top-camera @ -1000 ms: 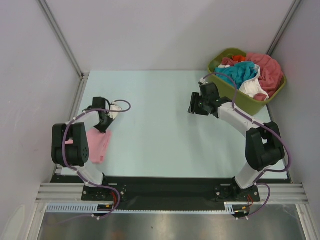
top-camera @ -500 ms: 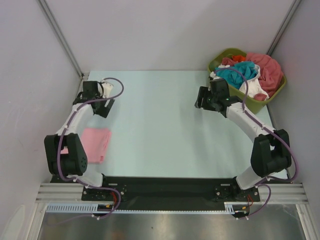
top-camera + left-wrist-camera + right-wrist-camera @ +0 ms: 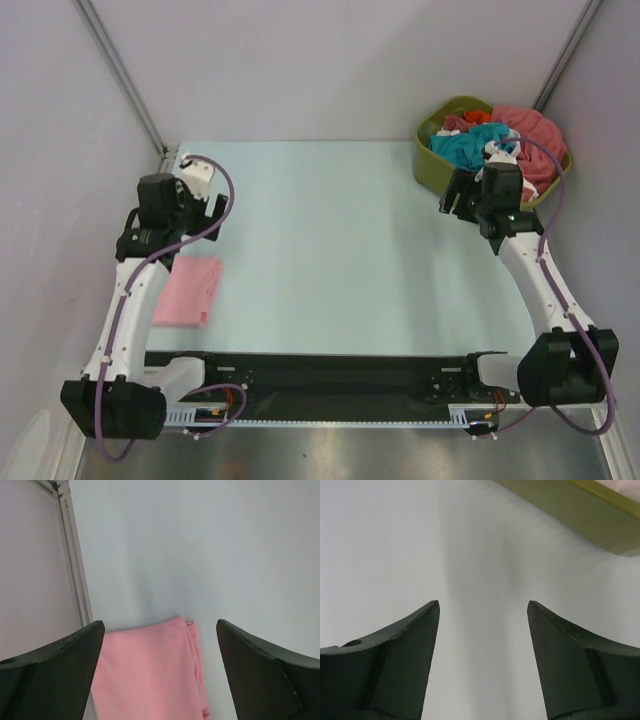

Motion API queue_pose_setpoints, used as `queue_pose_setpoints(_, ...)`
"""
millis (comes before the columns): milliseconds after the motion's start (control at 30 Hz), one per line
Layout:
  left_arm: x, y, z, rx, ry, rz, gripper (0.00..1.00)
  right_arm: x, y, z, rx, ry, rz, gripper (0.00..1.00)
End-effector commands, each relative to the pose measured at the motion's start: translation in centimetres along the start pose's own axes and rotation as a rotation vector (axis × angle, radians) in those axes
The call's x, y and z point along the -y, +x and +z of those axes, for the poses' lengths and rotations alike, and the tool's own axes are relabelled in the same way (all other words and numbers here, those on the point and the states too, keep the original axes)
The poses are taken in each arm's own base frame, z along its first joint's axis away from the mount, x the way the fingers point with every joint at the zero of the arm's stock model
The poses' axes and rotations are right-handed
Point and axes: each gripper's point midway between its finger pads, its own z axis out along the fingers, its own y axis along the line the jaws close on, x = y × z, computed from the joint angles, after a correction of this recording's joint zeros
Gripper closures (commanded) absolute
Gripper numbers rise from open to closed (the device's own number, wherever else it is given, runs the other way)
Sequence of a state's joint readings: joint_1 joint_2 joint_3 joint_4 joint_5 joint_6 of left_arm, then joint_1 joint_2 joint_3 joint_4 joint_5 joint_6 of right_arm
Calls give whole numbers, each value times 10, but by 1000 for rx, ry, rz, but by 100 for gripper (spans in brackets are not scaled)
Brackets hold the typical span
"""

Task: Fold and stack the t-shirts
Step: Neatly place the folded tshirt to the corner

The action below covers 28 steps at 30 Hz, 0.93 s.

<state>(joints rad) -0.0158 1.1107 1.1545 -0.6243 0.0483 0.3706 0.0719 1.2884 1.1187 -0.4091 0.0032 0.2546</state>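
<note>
Once shut, left end effector (image 3: pixel 160 624) agape

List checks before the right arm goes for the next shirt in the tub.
1. Left gripper open and empty: ok.
2. Pink shirt folded, lying flat on the table near its left edge: ok.
3. Right gripper open and empty: ok.
4. Right gripper above the tub: not ok, it is over bare table beside the tub's wall.
5. Shirts left in the tub: ok, teal shirt and others heaped there.
6. Whether one shirt lifts free without dragging others: cannot tell.
</note>
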Motion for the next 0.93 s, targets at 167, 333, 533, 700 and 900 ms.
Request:
queue_pose_setpoints(167,3,78,5,-118,-133,-72,0,19,23,-25,42,16,-11,23)
queue_pose_setpoints(333,9,92,9,-145,-131,-113,0,13,31,-27,23,-21,6,23)
queue_pose_setpoints(533,15,91,9,-131,-101,-129,0,12,30,-33,36,-27,7,23)
queue_pose_setpoints(700,16,92,9,-129,-99,-125,0,13,34,-35,33,-30,17,23)
queue_pose_setpoints(900,17,91,9,-121,-96,-134,0,13,34,-35,35,-30,14,23)
